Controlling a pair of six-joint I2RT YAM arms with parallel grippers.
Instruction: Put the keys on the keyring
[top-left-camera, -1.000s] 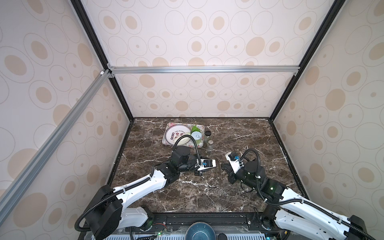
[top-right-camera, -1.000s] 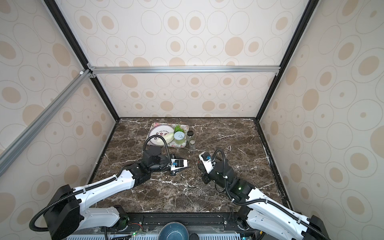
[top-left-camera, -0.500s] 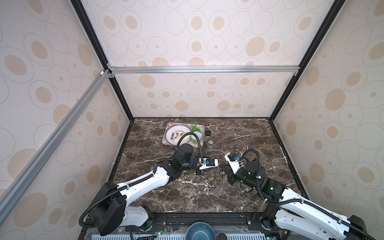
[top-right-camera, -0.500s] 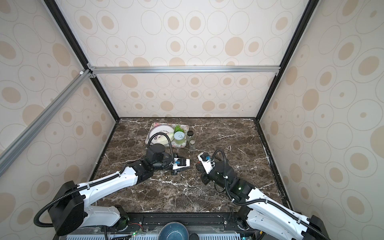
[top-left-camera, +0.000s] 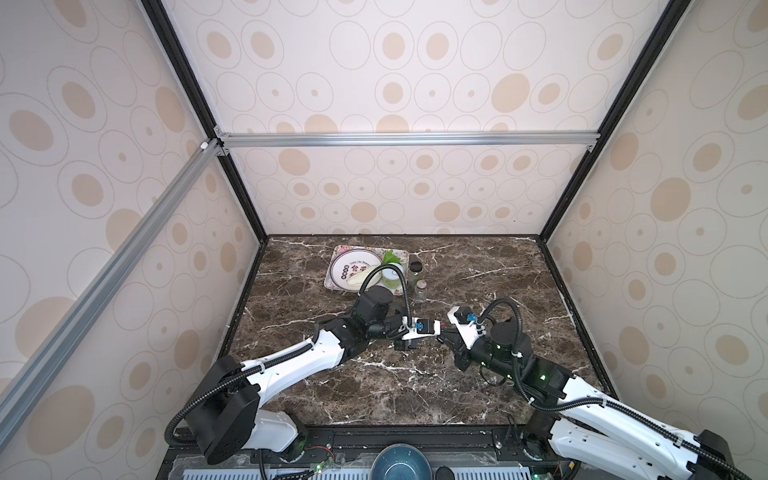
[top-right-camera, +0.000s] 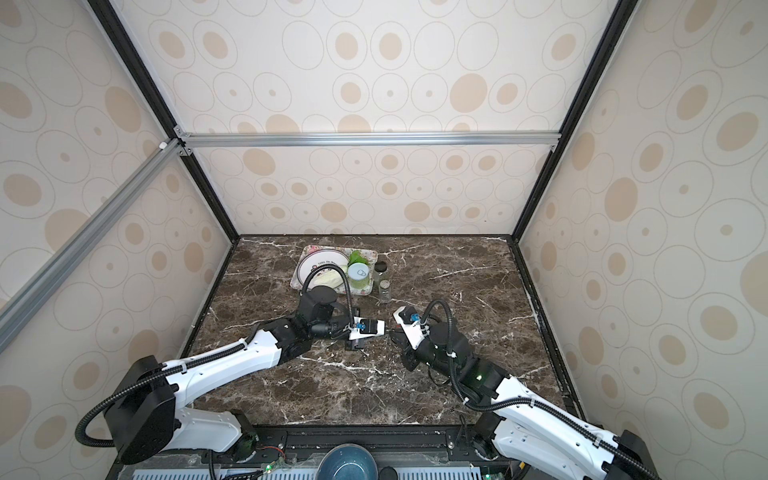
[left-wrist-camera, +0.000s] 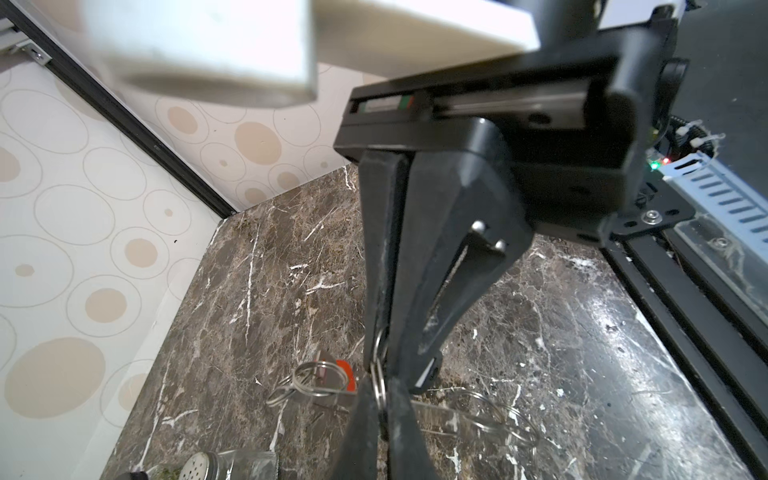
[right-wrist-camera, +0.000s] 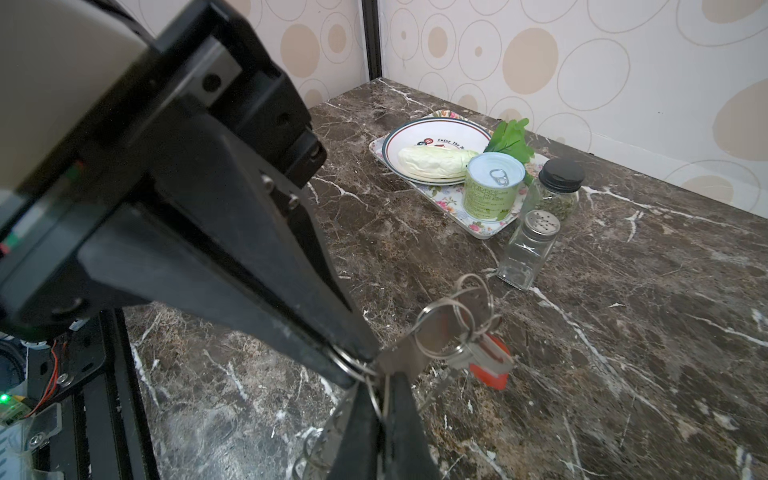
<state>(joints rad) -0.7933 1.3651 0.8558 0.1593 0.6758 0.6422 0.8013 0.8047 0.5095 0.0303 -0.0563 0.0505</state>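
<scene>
Left fingers (left-wrist-camera: 380, 249), right fingers (right-wrist-camera: 249, 282) clenched on keyring (right-wrist-camera: 352, 365) (red key (right-wrist-camera: 492, 368) beside); shaker (right-wrist-camera: 528, 253) near, table (right-wrist-camera: 623, 332) edges far.

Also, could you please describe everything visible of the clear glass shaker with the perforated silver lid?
The clear glass shaker has a square-sided body and a round silver lid dotted with holes. It looks empty. It stands upright on the dark marble table, off the corner of the floral tray and beside the black-lidded glass jar of green herbs.
</scene>
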